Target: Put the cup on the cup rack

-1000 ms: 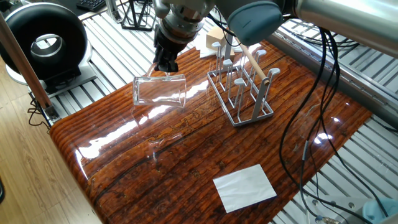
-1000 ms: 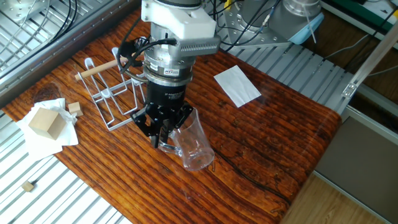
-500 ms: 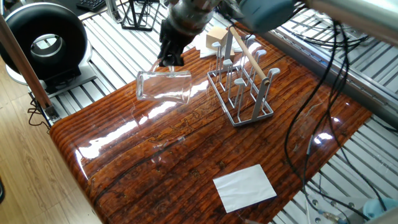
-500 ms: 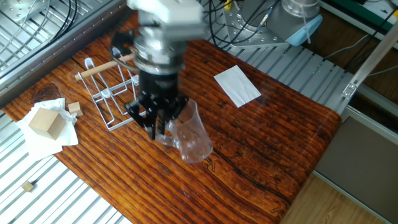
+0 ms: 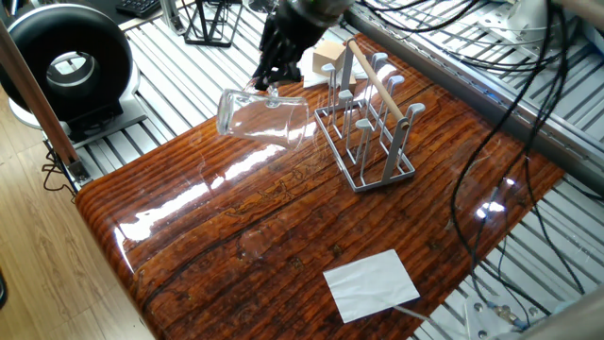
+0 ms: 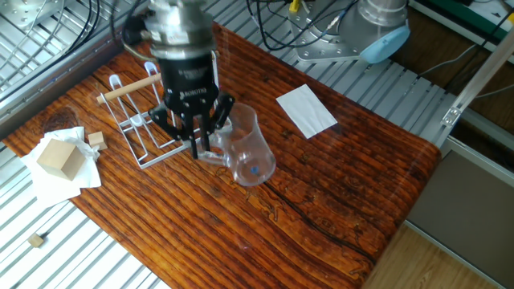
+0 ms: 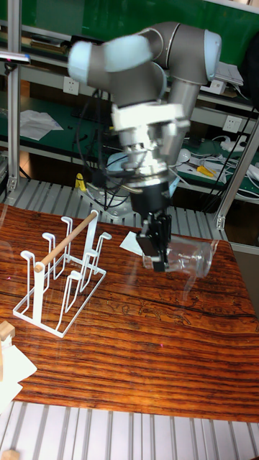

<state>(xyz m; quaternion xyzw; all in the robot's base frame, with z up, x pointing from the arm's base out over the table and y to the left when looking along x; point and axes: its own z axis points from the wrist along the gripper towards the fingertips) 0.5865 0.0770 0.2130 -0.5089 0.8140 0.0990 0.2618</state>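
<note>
Paper sheet: a white paper sheet [image 5: 371, 283] lies flat on the wooden table [image 5: 236, 246], nearest the camera in one fixed view and well apart from the cup rack, on its near side.
Cup: the cup [image 5: 261, 119] hangs in the air just beside the cup rack, on the side away from the rod handle's far end. It lies on its side with the base turned away from the claw, clear of the tabletop.
Claw: the gripper [image 6: 198, 143] is pinched narrow on the cup's handle, as far as the other fixed view shows.
Handling: clear glass with a thick base, so rigid, smooth and likely slippery. It would break if knocked on the metal pegs. The weight sits at the base, far from the pinch, so it may swing.
Hold: the handle grip looks right for lowering the mouth over a peg.
Cup rack: the cup rack [image 5: 363, 123] stands upright on the table, pegs bare, wooden rod along its top.
Wood block: a pale wood block [image 6: 59, 157] on tissue sits beyond the cup rack, near the table's edge.
</note>
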